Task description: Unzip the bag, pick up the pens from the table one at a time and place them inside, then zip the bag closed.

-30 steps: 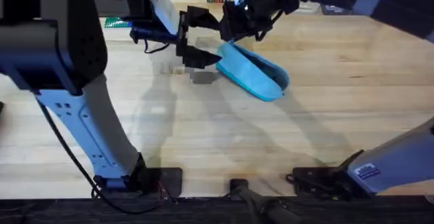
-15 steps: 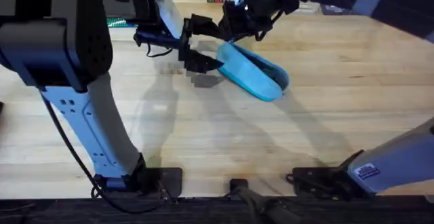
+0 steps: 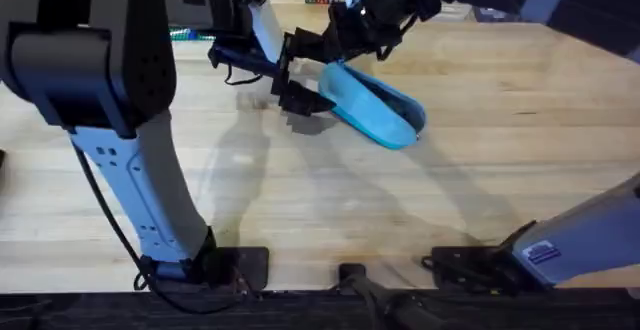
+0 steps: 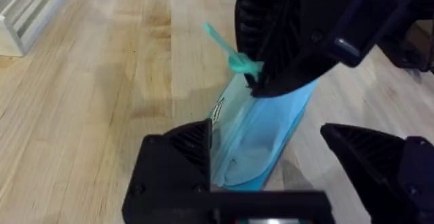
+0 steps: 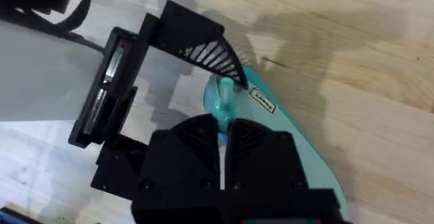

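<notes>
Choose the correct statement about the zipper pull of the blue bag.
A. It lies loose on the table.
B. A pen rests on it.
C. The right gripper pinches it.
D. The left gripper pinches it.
C: in the right wrist view the right gripper is shut on the zipper pull of the bag, while the left gripper is open around the bag's end.

the left pincer [image 3: 303, 80] has slid closer to the bag's [image 3: 375, 110] near end.
</notes>
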Available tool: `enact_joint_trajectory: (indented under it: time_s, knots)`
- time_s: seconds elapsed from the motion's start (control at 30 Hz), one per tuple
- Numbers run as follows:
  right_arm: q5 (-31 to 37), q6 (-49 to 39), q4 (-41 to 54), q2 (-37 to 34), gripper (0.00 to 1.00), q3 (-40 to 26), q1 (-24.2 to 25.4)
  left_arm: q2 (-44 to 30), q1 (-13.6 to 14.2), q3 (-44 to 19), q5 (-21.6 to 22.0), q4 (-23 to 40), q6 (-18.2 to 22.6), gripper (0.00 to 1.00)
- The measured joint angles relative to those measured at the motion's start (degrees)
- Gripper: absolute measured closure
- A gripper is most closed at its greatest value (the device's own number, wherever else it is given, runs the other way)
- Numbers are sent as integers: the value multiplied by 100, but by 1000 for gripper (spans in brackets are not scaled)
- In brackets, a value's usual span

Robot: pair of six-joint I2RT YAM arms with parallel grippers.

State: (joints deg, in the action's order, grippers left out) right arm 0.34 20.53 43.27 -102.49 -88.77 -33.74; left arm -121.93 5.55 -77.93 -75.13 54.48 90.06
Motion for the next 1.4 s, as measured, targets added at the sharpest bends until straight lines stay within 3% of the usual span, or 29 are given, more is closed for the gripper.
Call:
enact_joint_trajectory:
  time_s: [0.43, 1.2, 1.3, 1.4]
  knots:
    - [0, 0, -1, 1, 969, 0, 0, 0, -272, 0, -266, 86, 2, 8]
    - [0, -2, 0, 0, 969, 0, 0, 0, -270, 0, -463, 122, 0, 7]
    - [0, -2, -2, 0, 969, 0, 0, 0, -270, 0, -483, 122, 3, 141]
    - [0, 0, 0, 0, 969, 0, 0, 0, -270, 0, -487, 123, 3, 214]
